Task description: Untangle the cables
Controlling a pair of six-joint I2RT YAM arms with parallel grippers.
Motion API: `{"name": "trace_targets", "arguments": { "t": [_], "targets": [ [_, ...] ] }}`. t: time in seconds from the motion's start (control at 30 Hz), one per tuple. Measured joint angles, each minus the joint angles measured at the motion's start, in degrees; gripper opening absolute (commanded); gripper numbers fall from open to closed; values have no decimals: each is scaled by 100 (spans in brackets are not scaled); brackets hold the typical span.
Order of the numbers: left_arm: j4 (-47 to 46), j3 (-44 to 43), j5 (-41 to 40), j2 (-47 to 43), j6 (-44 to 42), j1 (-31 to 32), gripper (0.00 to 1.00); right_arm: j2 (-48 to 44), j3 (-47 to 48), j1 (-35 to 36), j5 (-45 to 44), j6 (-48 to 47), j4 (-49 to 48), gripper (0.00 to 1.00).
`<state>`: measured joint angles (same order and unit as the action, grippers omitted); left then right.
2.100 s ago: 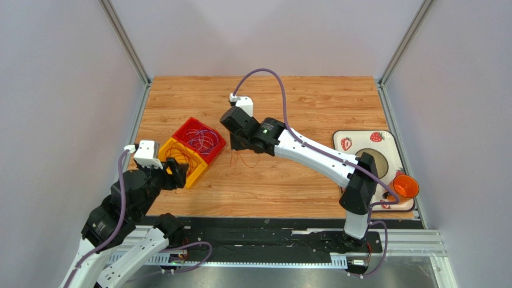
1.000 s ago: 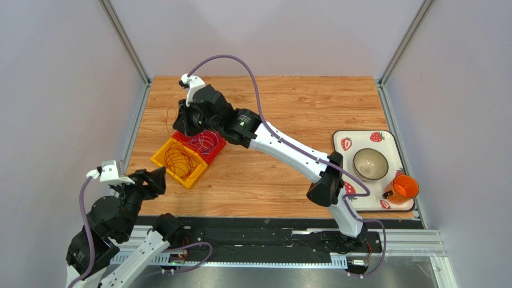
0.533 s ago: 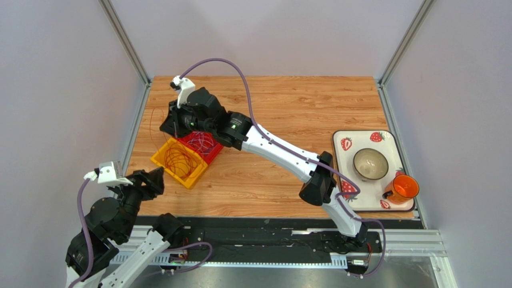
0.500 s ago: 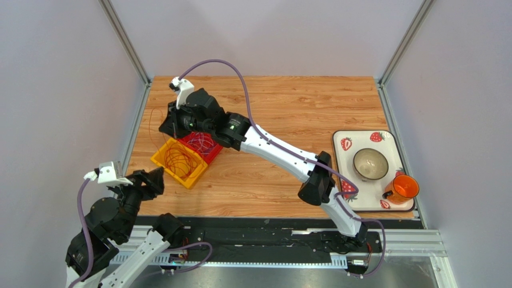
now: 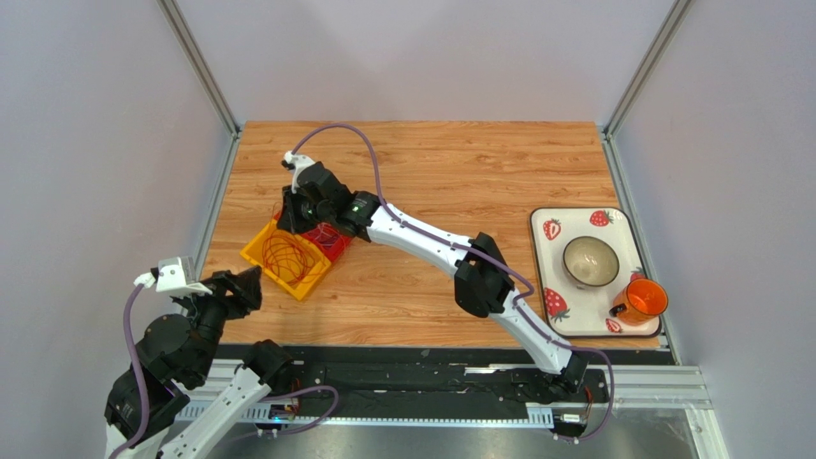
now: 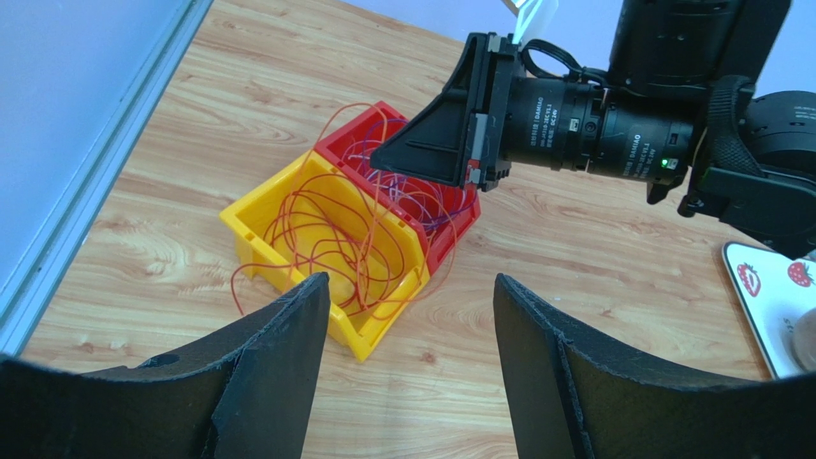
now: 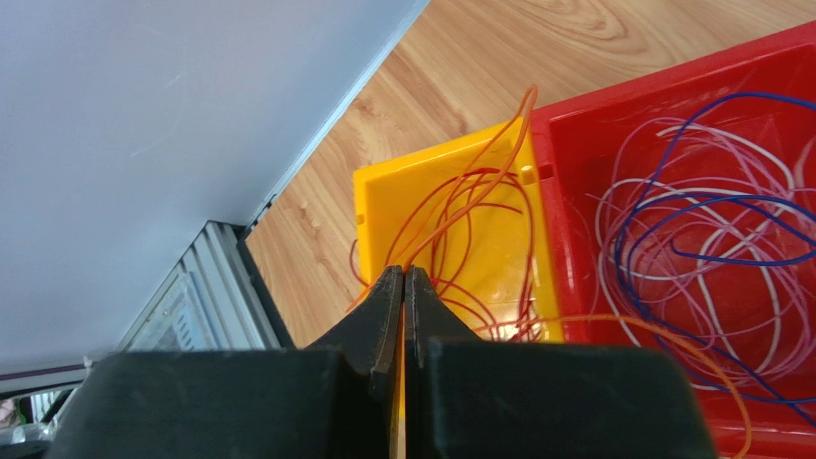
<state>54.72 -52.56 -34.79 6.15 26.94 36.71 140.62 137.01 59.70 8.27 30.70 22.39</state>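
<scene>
The cables lie in two joined bins. Orange wires (image 5: 283, 256) curl in the yellow bin (image 5: 251, 254); blue-purple, white and pink wires (image 7: 709, 239) lie in the red bin (image 7: 670, 86). My right gripper (image 7: 403, 273) hovers over the bins' far edge (image 5: 290, 212), shut on a thin orange wire (image 7: 460, 206) that runs from its tips across the yellow bin (image 7: 383, 191). My left gripper (image 6: 412, 287) is open and empty, held above the near left table edge (image 5: 251, 284), apart from the yellow bin (image 6: 383, 335). Orange loops (image 6: 335, 225) spill over the bin's walls.
A strawberry-print tray (image 5: 551, 222) at the right edge holds a bowl (image 5: 590, 261) and an orange cup (image 5: 646, 298). A metal rail (image 5: 218, 196) borders the table's left side. The right arm (image 5: 431, 244) stretches diagonally across the table.
My right gripper carried the orange wire from the table's middle to the far left, then came back down onto the bins. My left arm pulled back from the yellow bin.
</scene>
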Motion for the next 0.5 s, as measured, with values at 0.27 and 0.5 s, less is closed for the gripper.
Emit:
{"name": "trace_targets", "arguments": {
  "t": [0.27,0.5],
  "targets": [
    [-9,0,46,35,-15,-111,71,208,-116,-140,63,15,-103,0],
    [-11,0,146,127,-24,-225,71,452,-286,-2,203,26,-140,0]
  ]
}}
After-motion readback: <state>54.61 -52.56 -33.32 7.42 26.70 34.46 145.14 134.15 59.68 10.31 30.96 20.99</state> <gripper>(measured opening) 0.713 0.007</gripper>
